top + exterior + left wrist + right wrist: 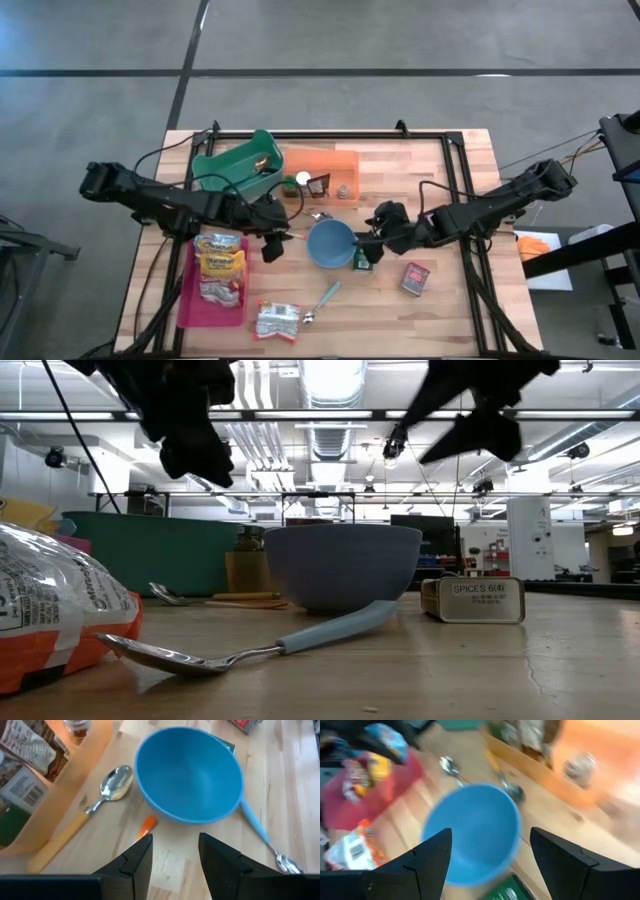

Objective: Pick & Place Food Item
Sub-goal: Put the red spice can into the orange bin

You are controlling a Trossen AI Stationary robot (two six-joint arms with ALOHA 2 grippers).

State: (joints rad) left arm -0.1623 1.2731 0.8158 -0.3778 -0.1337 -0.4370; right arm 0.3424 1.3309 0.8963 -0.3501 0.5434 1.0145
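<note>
A blue bowl (331, 243) stands mid-table, with a green packet (362, 260) at its right. Snack bags (221, 262) lie on a pink tray (188, 300) at the left, and another bag (276, 321) lies near the front edge. My left gripper (175, 857) hovers open just left of the bowl, above the wood and a small orange bit (147, 825), with nothing between its fingers. My right gripper (490, 865) hovers open at the bowl's right, above table height (470, 425), also holding nothing.
An orange tray (322, 170) with packets and jars and a green bin (238, 163) stand at the back. A yellow-handled spoon (80, 817) lies left of the bowl, a blue-handled spoon (325, 300) in front of it. A red spice tin (416, 279) lies at the right.
</note>
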